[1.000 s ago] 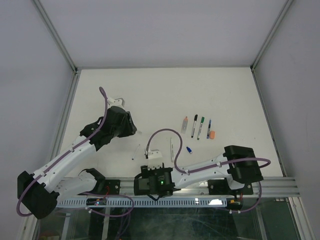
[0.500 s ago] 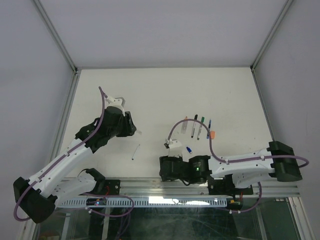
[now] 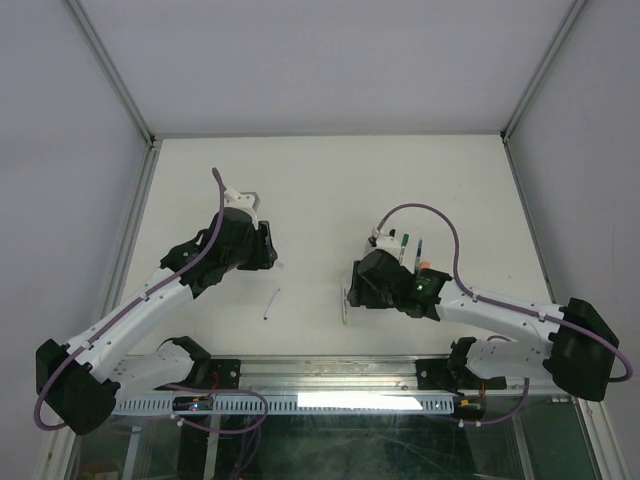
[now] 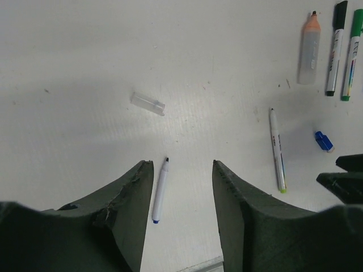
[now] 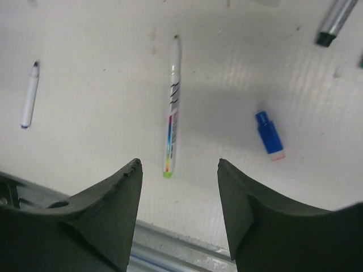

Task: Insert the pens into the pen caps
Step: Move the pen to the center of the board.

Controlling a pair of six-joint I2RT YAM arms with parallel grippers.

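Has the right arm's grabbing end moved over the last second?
Yes. The right gripper has swung away from the metal rail at the near edge, outward and to the right, and is now beside the row of pens.

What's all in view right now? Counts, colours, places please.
short pen: 1, white, blue end, uncapped, lying near-centre
long pen: 1, white, green end, uncapped, right of short pen
blue cap: 1, blue, loose, right of long pen
clear cap: 1, transparent, loose, beyond short pen
orange-tipped marker: 1, translucent, left end of far row
black-capped pen: 1, white, in row
green-capped pen: 1, white, in row
dark-ended pen: 1, thin, in row
orange cap: 1, orange, by row's right end
table: 1, white
left gripper: 1, black, open, over short pen
right gripper: 1, black, open, over long pen
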